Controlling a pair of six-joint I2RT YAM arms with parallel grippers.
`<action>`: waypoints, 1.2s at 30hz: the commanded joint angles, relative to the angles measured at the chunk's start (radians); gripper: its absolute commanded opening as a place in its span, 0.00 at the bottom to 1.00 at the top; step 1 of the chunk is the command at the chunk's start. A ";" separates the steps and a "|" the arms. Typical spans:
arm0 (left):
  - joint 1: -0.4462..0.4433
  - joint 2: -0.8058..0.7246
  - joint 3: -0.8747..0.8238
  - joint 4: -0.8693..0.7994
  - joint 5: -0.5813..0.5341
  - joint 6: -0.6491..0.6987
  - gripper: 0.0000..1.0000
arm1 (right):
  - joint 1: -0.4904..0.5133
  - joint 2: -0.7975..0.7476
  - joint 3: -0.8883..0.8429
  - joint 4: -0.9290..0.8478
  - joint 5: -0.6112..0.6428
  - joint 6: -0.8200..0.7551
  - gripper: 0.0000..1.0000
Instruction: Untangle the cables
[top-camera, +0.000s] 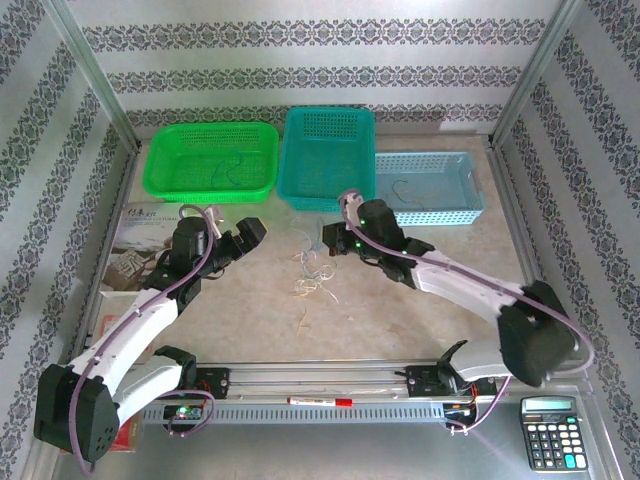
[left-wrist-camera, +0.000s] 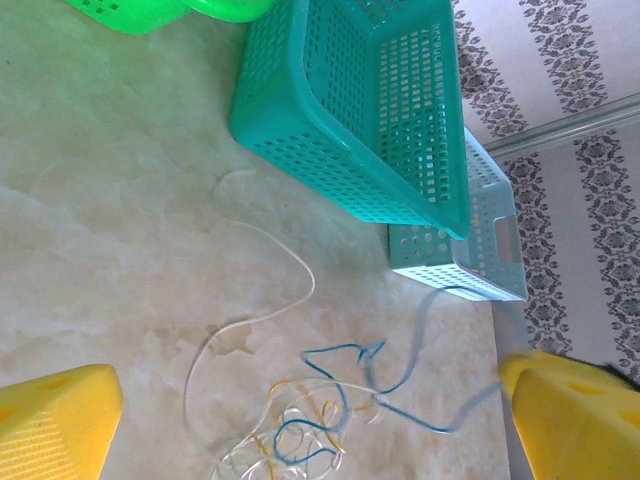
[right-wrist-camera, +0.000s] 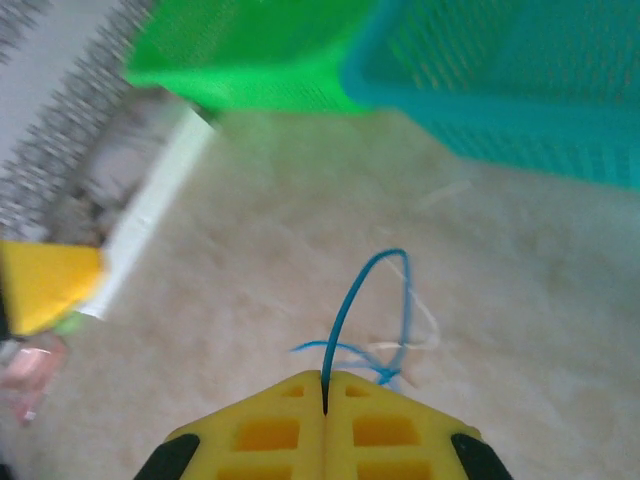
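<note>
Pinching the blue cable (right-wrist-camera: 345, 300) between closed jaws at the bottom centre of its wrist view, the right gripper (right-wrist-camera: 325, 385) risks, I reckon, dragging the whole tangle of cables (top-camera: 312, 272) in the middle of the overhead view along, since the left gripper (top-camera: 250, 232) hangs beside them with jaws spread wide, pinning nothing.

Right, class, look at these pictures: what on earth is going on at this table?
Two robot arms are working on a tangle of thin cables lying on the table. The right claw is shut on a blue cable that runs back to the heap. The left claw is open beside the heap, holding nothing. The other cables lie in a loose, curly pile.
</note>
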 joint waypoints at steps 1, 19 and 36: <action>-0.015 0.005 0.031 0.059 0.031 -0.026 1.00 | 0.025 -0.100 0.004 0.040 0.015 -0.056 0.00; -0.042 0.028 0.067 0.262 0.146 -0.161 1.00 | 0.022 -0.213 -0.068 0.115 0.018 -0.085 0.00; -0.209 0.168 0.109 0.434 0.081 -0.180 0.81 | 0.025 -0.209 -0.074 0.138 0.003 -0.061 0.00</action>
